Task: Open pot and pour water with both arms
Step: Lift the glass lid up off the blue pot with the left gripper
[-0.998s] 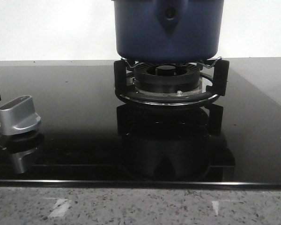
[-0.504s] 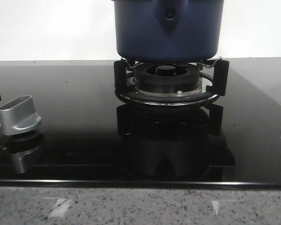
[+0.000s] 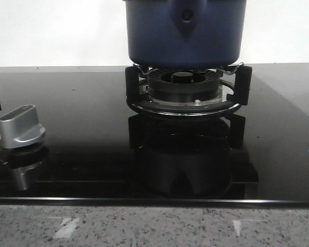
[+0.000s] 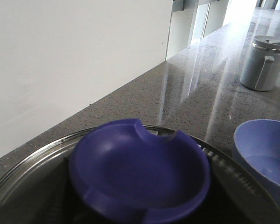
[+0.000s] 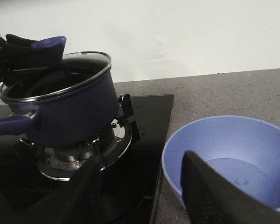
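Observation:
The dark navy-blue pot stands on the gas burner, its handle bracket facing the front camera. In the right wrist view the pot carries a glass lid with a steel rim, which looks tilted. My left gripper is shut on the lid's blue knob. The knob is in the lower middle of the left wrist view, and the fingers are hidden under it. My right gripper is open and empty, low between the stove and a light blue bowl. The pot's long handle points away from the bowl.
A silver stove knob sits on the black glass hob at the front left. The light blue bowl stands on the grey speckled counter beside the hob. A grey lidded jug stands farther along the counter. A white wall runs behind.

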### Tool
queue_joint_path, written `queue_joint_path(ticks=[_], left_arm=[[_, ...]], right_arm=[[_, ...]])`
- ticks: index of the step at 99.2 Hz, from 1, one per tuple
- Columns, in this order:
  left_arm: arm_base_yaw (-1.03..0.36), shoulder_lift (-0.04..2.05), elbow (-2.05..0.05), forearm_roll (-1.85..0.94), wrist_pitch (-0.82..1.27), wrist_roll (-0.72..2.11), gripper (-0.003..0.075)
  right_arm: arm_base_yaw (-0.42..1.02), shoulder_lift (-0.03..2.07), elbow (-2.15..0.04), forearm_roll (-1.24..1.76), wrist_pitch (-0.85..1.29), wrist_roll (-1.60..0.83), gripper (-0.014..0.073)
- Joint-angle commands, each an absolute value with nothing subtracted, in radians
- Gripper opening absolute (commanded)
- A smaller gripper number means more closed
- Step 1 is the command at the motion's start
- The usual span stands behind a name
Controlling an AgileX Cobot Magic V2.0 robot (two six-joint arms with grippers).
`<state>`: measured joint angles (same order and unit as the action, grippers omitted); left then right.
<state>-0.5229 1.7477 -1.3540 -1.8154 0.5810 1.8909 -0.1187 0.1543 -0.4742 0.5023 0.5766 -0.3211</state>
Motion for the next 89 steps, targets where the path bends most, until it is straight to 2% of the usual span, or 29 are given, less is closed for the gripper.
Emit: queue_joint_path(ticks=[1,89], left_arm=[[-0.531,1.714,-1.376,-1.872,0.643,1.884,0.0241],[-0.531,1.712,-1.417,-1.872,0.667,1.88,0.0251]], right_arm=[[-0.116,0.176,-0.507,0.51,0.509,-0.329,0.0351],[-0.116,0.176,-0.507,0.51,0.51,-0.329,0.0351]])
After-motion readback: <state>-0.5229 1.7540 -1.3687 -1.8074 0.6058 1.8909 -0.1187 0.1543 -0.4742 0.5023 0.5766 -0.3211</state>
